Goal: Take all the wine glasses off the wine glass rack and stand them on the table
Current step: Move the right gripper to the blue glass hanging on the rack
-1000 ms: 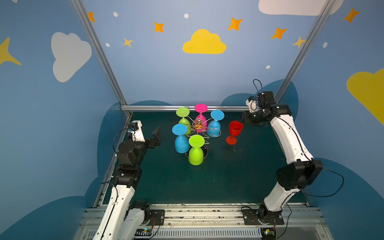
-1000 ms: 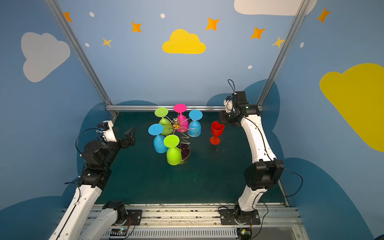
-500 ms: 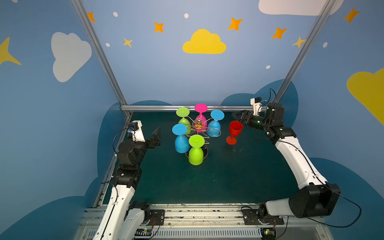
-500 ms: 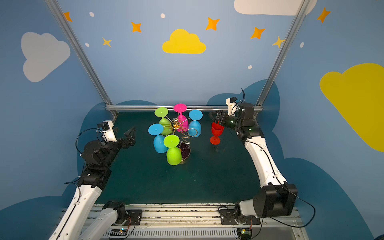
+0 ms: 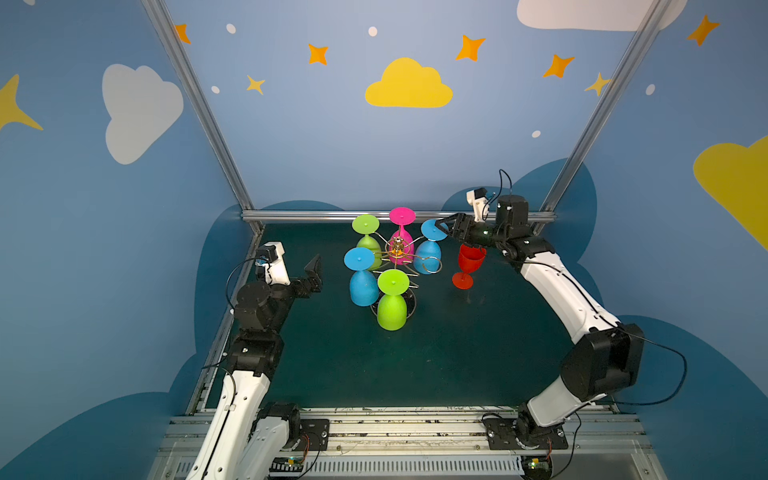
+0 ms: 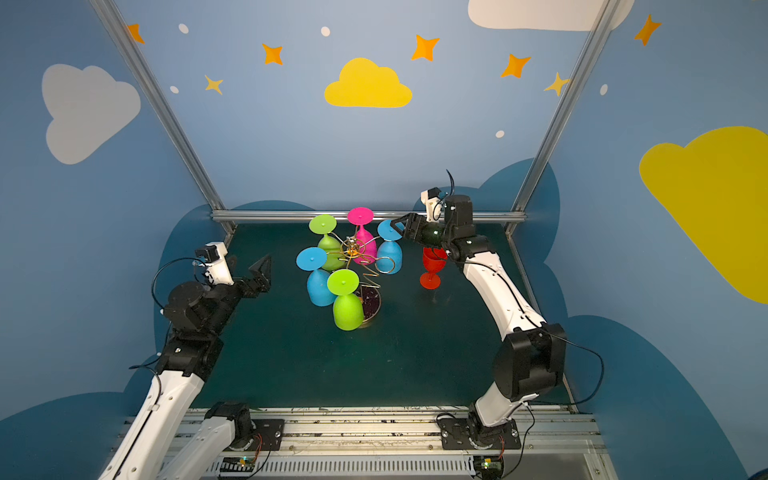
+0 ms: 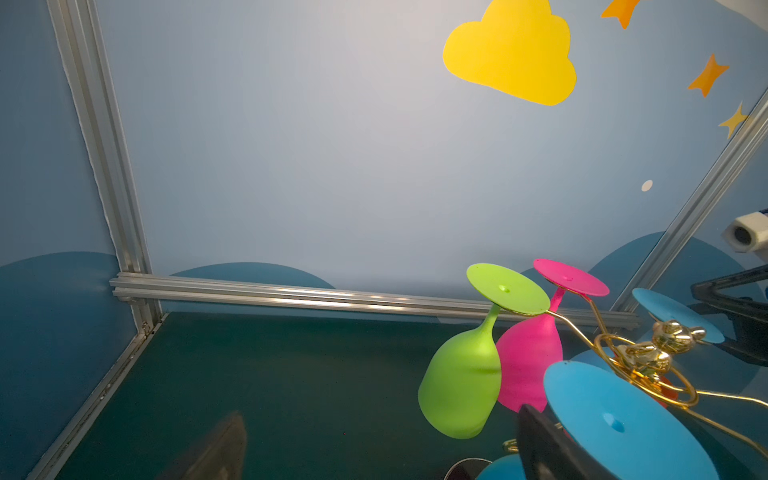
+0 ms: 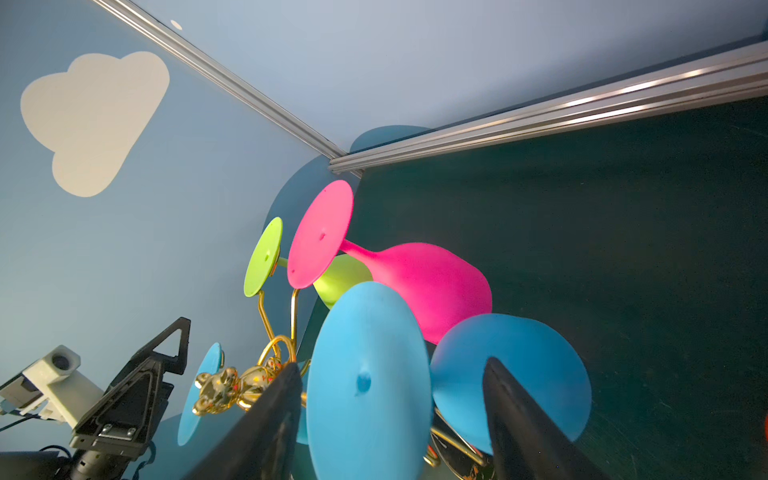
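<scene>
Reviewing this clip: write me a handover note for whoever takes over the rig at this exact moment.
Left end effector: open, holding nothing, off to the left of the wine glass rack.
Right end effector: open, one finger on either side of the foot of the back-right blue glass, not closed on it.
Also hanging upside down on the rack: pink glass, back green glass, front blue glass, front green glass.
Done: red glass stands upright on the table, right of the rack.
Left: grip the blue glass, likely slide it off its loop, set it down.
</scene>
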You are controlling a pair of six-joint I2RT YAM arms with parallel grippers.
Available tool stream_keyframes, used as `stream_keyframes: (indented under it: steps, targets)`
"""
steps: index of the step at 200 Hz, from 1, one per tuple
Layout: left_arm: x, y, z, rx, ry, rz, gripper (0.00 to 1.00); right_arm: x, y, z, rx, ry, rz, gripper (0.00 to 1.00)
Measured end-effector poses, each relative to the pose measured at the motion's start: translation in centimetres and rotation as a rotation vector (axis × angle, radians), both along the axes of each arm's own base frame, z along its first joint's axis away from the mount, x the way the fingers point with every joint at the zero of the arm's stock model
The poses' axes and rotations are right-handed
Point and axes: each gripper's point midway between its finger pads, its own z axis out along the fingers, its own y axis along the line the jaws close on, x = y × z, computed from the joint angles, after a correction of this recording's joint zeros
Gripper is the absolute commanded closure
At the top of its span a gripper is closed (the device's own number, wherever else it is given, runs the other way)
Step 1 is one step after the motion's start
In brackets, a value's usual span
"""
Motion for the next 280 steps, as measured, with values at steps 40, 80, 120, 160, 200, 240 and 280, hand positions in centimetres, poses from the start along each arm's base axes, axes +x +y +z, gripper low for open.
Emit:
stream_keyframes:
  steps: [40, 80, 120, 160, 200, 240, 280]
  targets:
    - [0.0, 0.0, 0.0, 0.000, -0.001, 0.000, 0.01, 0.7, 0.3, -1.2, -0.011, 0.025, -0.013, 0.57]
    - [0.0, 0.0, 0.0, 0.000, -0.002, 0.000, 0.01, 1.0, 0.3, -1.0, -0.005, 0.019, -0.026, 0.71]
    - [-0.1, 0.0, 0.1, 0.000, -0.003, 0.002, 0.01, 1.2, 0.2, -0.6, 0.008, 0.008, -0.033, 0.84]
    - [-0.1, 0.1, 0.1, 0.000, -0.003, 0.002, 0.01, 1.2, 0.0, 1.1, 0.056, -0.020, -0.032, 0.96]
    - [-0.1, 0.1, 0.1, 0.000, -0.003, 0.002, 0.00, 0.5, 0.2, 2.1, 0.081, -0.021, -0.018, 1.00]
    - [-0.1, 0.1, 0.1, 0.000, -0.003, 0.002, 0.01, 0.3, 0.2, 2.1, 0.097, -0.001, -0.017, 1.00]
    - [-0.2, 0.1, 0.3, 0.000, -0.009, 0.002, 0.01, 0.1, 0.4, 2.3, 0.137, 0.018, -0.010, 1.00]
